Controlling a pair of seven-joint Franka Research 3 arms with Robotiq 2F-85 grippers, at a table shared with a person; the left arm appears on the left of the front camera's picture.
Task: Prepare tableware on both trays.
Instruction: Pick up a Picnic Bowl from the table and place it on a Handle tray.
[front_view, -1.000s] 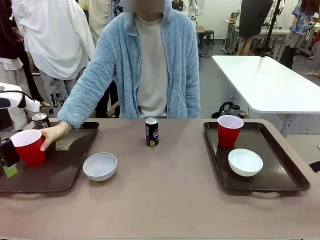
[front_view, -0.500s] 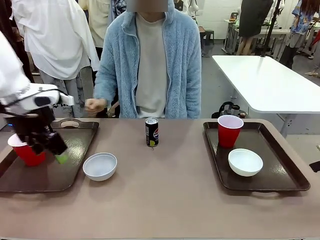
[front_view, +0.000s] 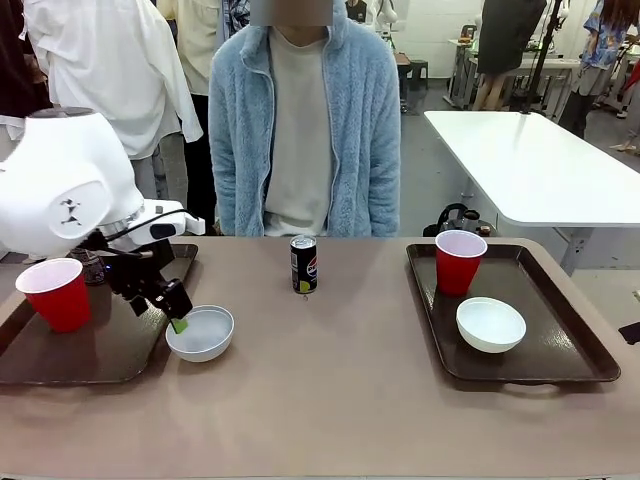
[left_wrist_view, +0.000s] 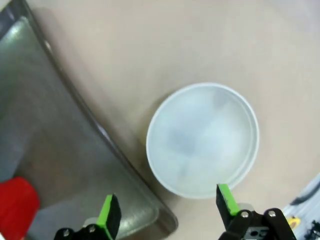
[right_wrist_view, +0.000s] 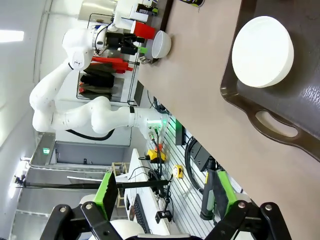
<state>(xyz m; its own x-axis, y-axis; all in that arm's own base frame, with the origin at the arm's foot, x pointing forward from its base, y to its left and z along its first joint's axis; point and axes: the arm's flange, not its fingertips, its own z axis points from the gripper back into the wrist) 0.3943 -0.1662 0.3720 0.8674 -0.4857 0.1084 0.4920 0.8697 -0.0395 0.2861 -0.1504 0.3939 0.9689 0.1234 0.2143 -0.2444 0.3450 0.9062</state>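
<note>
Spread wide over the bowl beside the left tray, the left tool should drop 1 finger inside the rim before clamping.

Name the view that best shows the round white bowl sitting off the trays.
Left wrist view: the round white bowl is large, seen from above, its inside bare. Front view shows it smaller, side-on; right wrist view, tiny and far.

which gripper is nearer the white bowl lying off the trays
Left. The left gripper hovers at that bowl, beside the left tray; the right gripper sits far off, past the right tray.
</note>
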